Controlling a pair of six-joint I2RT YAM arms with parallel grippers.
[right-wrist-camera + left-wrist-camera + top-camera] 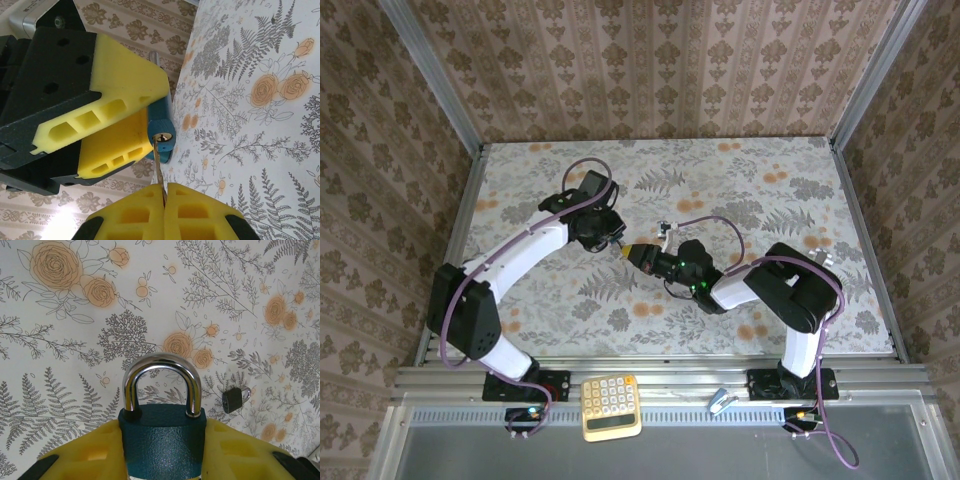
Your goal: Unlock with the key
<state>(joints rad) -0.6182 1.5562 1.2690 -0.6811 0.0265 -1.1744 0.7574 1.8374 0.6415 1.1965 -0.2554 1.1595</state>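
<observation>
Key (158, 166), one, in tight-shut right jaws; one padlock (162, 440) firmly in left jaws

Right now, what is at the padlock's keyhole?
The key pinched between the right fingers, its blade tip at the keyhole of the blue padlock. The other, black padlock lies loose on the table, apart from the blue one.

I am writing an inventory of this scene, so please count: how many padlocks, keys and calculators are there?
Padlocks: 2, the blue padlock and a black one lying loose
Keys: 1, the key at the keyhole
Calculators: 1, the calculator
Total: 4
</observation>
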